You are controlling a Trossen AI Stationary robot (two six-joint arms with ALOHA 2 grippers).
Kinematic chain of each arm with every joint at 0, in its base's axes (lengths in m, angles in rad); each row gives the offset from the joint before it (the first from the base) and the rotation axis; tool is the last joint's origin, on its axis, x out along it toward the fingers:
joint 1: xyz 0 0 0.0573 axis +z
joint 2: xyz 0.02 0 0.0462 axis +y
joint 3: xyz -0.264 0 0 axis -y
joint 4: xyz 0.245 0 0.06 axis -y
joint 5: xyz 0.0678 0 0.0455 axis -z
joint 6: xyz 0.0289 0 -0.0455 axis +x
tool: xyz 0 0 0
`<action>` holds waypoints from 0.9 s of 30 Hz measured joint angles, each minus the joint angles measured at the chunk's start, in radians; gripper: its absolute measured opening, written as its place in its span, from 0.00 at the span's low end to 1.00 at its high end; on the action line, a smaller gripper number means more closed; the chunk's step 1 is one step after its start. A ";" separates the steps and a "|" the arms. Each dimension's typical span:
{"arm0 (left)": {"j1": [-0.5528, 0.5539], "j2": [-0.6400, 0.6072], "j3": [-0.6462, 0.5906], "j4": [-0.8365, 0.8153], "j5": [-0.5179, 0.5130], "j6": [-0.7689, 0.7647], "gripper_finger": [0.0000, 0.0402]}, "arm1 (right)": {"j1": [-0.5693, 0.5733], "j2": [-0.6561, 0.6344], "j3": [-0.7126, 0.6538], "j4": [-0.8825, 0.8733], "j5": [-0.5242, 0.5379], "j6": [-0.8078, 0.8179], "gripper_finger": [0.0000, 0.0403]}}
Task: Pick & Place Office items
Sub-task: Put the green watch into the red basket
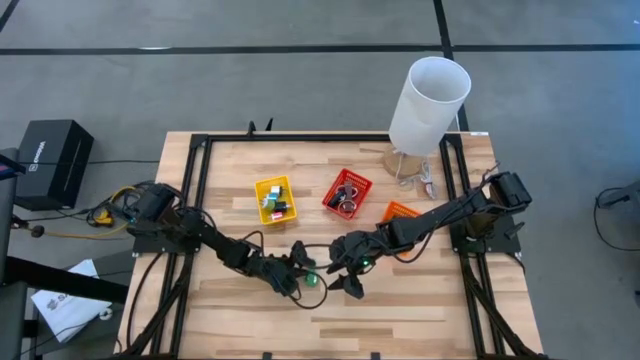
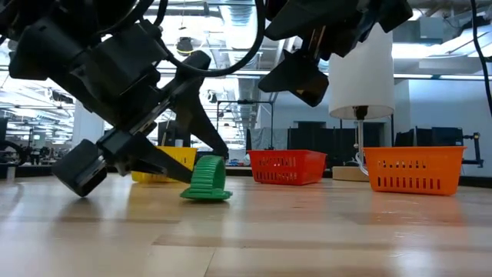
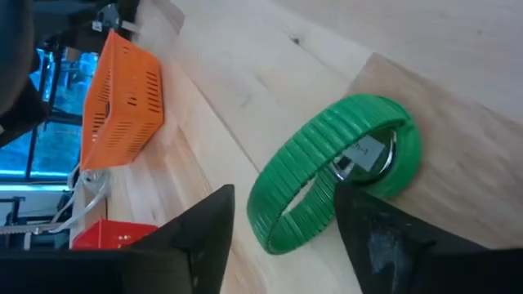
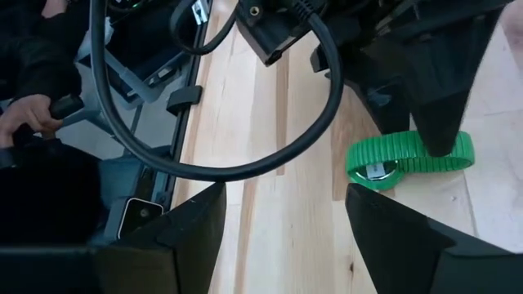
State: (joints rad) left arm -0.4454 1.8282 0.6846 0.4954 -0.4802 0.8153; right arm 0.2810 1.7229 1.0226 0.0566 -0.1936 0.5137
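On the wooden surface (image 1: 400, 310) we note both arms stretched low toward the middle front. Behind them stand a white cylinder (image 1: 428, 105), then the orange bin (image 2: 413, 169), red bin (image 1: 347, 192) and yellow bin (image 1: 274, 199). Left hand (image 1: 303, 270) is tilted down with fingers spread wide about a green ribbed band (image 3: 327, 175), lying on the surface and not yet gripped. Right hand (image 1: 345, 281) hovers just beside it, fingers wide, empty. Only the wrist views show a metal piece inside the band. Bin contents are too small to identify.
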 joint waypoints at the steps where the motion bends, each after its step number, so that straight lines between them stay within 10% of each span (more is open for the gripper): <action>1: 0.000 0.000 0.000 0.002 0.000 0.000 0.49 | 0.000 0.000 0.000 0.000 0.000 0.000 0.61; 17: 0.068 0.000 0.002 0.032 0.118 -0.062 0.05 | -0.001 0.000 0.000 -0.007 0.005 0.002 0.61; 27: -0.007 -0.006 0.002 0.146 -0.115 0.040 0.02 | -0.013 0.000 0.001 -0.042 0.012 0.088 0.61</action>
State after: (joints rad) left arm -0.4526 1.8221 0.6868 0.6413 -0.5954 0.8552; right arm 0.2678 1.7229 1.0233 0.0143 -0.1815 0.6021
